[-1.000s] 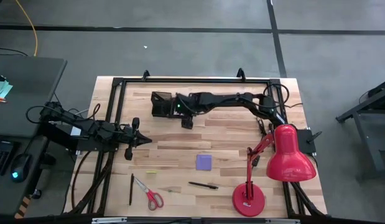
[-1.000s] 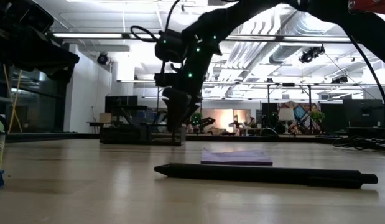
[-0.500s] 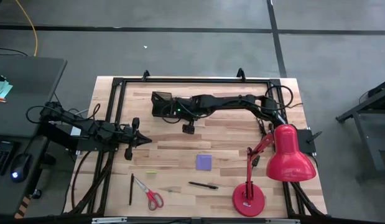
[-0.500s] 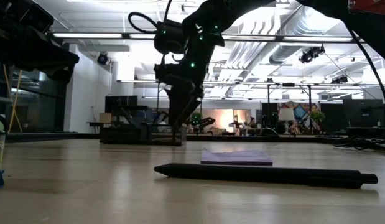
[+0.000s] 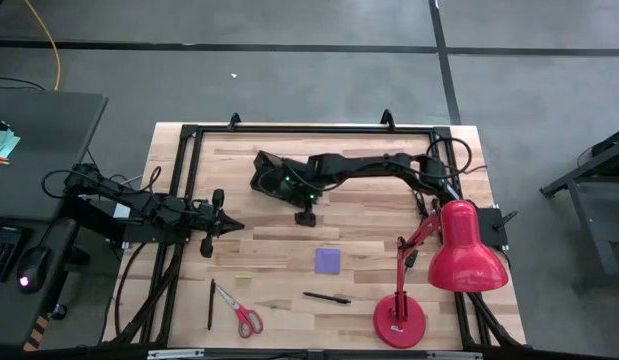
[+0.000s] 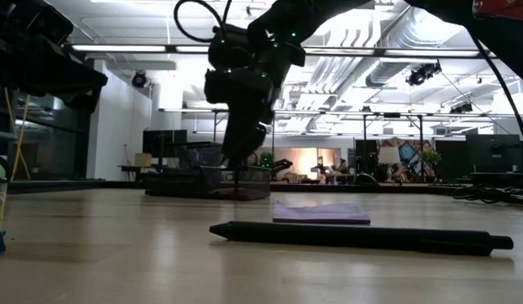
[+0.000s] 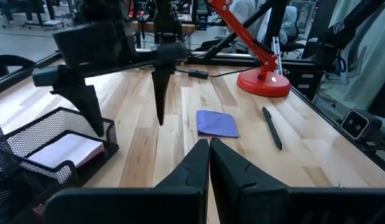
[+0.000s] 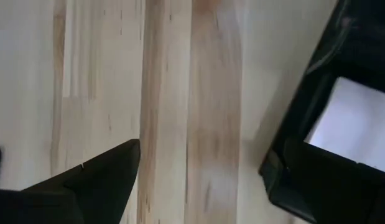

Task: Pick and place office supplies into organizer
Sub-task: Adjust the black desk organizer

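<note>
Organizer [image 7: 52, 146] holds a pale pad, hidden from above; right jaws apart; left together.

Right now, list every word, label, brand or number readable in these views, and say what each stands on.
None can be read.
The purple sticky-note pad, the dark pen and the organizer show no lettering.
Screens far behind the table are too small to read.

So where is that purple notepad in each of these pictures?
High view: purple notepad lies mid-table, left of the red lamp.
Low view: flat behind the pen.
Left wrist view: centre, beyond the shut left claw.
Right wrist view: not in it.
Shared landmark: the lamp.
</note>
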Action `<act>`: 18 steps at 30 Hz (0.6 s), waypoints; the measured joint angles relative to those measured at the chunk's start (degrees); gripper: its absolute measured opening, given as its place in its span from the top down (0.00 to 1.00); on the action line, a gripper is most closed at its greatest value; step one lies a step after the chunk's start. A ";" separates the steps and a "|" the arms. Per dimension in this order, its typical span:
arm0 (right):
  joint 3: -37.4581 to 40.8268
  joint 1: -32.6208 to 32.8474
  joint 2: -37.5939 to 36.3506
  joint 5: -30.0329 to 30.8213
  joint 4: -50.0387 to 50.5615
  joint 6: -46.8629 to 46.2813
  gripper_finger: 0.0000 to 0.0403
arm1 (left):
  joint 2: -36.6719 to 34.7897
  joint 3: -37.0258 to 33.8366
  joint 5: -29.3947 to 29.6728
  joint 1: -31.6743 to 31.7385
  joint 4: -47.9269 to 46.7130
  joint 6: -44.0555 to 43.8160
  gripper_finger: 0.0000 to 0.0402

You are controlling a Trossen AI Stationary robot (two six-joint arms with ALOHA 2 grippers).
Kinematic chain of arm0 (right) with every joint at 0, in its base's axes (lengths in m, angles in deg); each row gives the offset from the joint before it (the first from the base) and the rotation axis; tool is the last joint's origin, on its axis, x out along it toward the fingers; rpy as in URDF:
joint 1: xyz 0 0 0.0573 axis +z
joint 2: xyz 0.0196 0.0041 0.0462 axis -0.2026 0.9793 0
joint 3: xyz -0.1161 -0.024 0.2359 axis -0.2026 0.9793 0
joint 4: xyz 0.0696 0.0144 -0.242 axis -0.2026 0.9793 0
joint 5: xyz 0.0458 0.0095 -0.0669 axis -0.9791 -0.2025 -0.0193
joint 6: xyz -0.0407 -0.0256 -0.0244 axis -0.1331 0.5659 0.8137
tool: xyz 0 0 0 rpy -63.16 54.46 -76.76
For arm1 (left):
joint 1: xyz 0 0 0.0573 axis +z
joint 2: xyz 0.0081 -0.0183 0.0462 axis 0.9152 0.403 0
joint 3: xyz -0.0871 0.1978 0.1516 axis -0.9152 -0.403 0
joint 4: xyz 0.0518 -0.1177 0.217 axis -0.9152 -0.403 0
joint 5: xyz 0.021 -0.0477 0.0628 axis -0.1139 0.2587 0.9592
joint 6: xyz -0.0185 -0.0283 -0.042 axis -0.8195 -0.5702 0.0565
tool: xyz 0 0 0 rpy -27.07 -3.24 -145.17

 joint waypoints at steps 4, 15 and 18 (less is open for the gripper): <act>0.00 -1.04 -0.86 3.69 -1.41 -2.97 0.03 | -0.02 -0.02 0.00 0.00 -0.01 -0.01 1.00; 0.17 0.82 -3.21 -8.56 -0.22 -5.43 0.02 | 0.00 0.00 -0.04 0.00 0.00 -0.01 1.00; 0.31 2.85 -2.56 -7.15 -1.16 -2.58 0.02 | 0.00 -0.01 -0.05 0.00 -0.01 0.00 1.00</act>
